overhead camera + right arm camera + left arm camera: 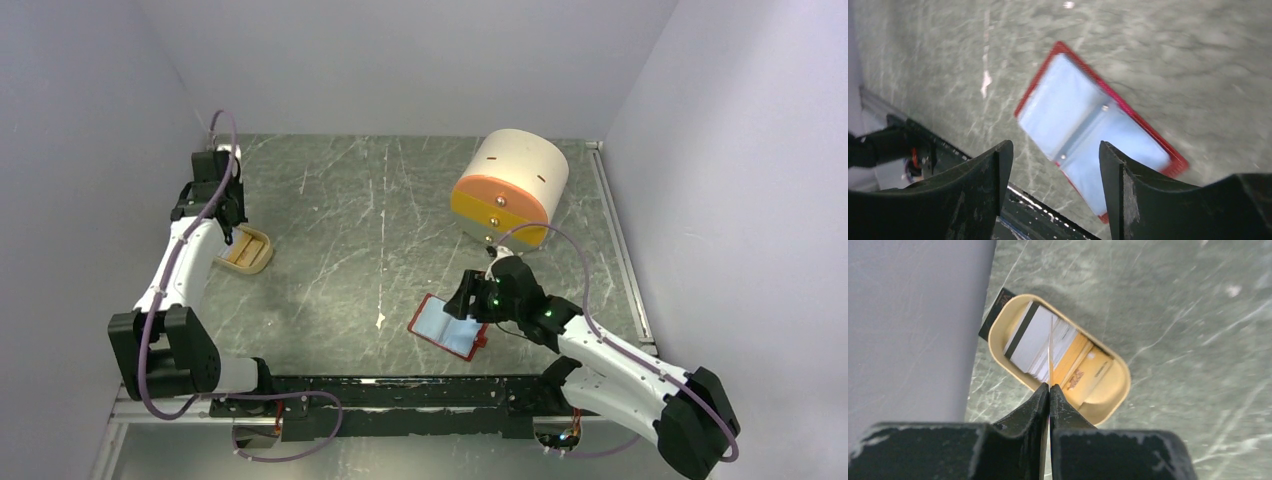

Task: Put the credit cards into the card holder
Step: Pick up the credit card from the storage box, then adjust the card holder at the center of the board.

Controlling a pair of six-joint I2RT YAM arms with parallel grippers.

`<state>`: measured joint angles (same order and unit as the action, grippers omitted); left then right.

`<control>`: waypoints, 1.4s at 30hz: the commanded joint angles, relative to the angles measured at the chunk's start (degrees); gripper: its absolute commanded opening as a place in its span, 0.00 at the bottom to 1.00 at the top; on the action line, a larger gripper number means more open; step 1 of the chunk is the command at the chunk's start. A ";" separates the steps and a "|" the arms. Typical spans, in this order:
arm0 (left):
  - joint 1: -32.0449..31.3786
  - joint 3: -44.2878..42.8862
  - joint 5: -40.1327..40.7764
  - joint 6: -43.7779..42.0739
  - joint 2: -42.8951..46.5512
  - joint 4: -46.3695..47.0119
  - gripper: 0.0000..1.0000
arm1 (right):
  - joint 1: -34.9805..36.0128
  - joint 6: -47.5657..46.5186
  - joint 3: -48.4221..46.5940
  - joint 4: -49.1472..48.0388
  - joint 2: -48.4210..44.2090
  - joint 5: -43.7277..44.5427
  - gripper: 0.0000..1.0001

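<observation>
The left claw (1049,392) is pinched shut on a thin credit card (1050,347) seen edge-on, over the beige oval tray (1115,390) that sits just beside the left wall (908,330). More flat rectangular credit cards (1035,340), white and orange, lie stacked in that tray. The right claw (1054,150) stands open, holding nothing, over the red folding card holder (1068,115), which lies spread flat on the grey marbled worktop (350,200), pale blue pockets up, near the cream-and-orange cylinder (510,185)
</observation>
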<state>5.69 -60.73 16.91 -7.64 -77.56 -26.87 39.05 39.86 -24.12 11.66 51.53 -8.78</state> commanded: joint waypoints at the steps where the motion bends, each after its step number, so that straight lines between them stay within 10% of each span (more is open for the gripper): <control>1: -0.34 -5.71 -9.39 13.26 3.63 -6.50 0.09 | -0.48 8.73 -2.84 12.71 -1.59 13.22 0.67; 16: 7.67 0.50 -65.35 30.66 5.59 4.39 0.09 | -0.46 16.65 3.30 11.64 -1.68 16.16 0.65; 26: 3.50 13.91 -65.89 36.34 15.59 11.51 0.09 | -0.11 9.23 2.87 -5.69 8.91 3.13 0.63; 42: -23.94 29.18 -53.13 55.45 20.55 26.26 0.09 | 3.15 1.48 -8.80 -8.92 23.47 -0.20 0.61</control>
<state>-13.47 -33.39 -40.18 42.06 -55.53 -7.44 41.21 43.46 -29.91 1.65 73.78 -9.34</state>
